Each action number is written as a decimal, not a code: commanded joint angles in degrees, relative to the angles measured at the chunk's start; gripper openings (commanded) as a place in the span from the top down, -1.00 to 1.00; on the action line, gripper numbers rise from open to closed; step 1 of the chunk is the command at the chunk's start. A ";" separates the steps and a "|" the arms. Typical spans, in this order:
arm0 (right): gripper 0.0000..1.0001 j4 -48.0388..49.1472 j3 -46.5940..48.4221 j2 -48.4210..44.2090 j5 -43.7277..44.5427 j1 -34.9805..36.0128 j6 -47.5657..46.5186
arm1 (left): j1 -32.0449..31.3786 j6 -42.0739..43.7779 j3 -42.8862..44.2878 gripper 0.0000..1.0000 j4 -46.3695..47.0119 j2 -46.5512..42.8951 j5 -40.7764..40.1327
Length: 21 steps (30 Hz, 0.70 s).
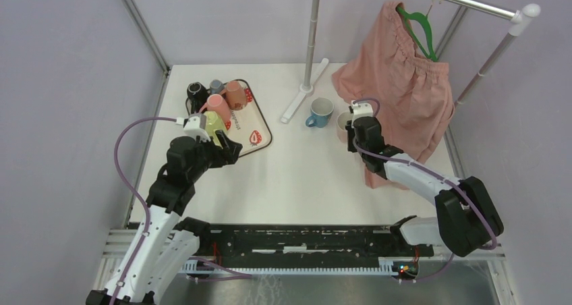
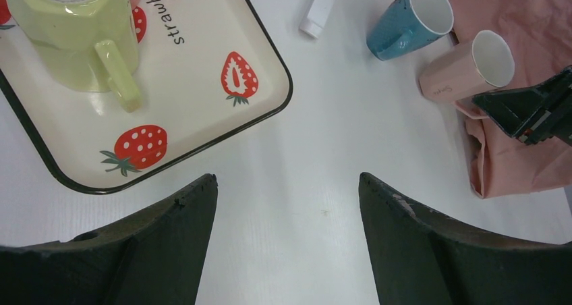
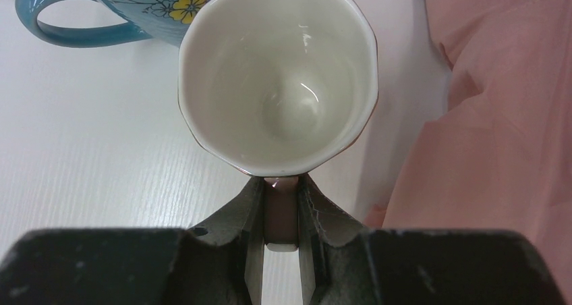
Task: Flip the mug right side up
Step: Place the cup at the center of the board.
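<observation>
A pink mug (image 3: pixel 276 75) with a white inside stands mouth up beside a blue flowered mug (image 3: pixel 115 8). My right gripper (image 3: pixel 280 183) is shut on the pink mug's handle (image 3: pixel 280 214). In the top view this mug (image 1: pixel 342 124) sits at the right gripper (image 1: pixel 354 131), against the pink cloth. A pale green mug (image 2: pixel 67 35) lies mouth down on the strawberry tray (image 2: pixel 195 82). My left gripper (image 2: pixel 287 177) is open and empty above the bare table, just off the tray's near right corner. It shows in the top view (image 1: pixel 229 150) beside the green mug (image 1: pixel 214 125).
The tray (image 1: pixel 263 126) also holds a black mug (image 1: pixel 196 90), a grey one (image 1: pixel 216 86), an orange one (image 1: pixel 235 94) and a pink one (image 1: pixel 217 106). A clothes rack's pole and base (image 1: pixel 307 88) stand behind the blue mug (image 1: pixel 320 111). Pink shorts (image 1: pixel 398 75) hang at the right, down onto the table.
</observation>
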 commanded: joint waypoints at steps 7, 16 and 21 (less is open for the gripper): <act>1.00 10.42 4.87 3.57 -1.57 -1.84 -1.47 | -0.05 2.19 1.23 -0.66 0.37 0.02 -0.74; 0.90 12.23 4.82 6.68 -4.05 -3.88 -0.78 | -0.04 2.19 1.19 -0.66 0.36 0.27 -0.64; 0.67 12.50 5.42 8.82 -5.82 -4.99 -0.80 | -0.05 2.19 1.24 -0.66 0.36 0.35 -0.54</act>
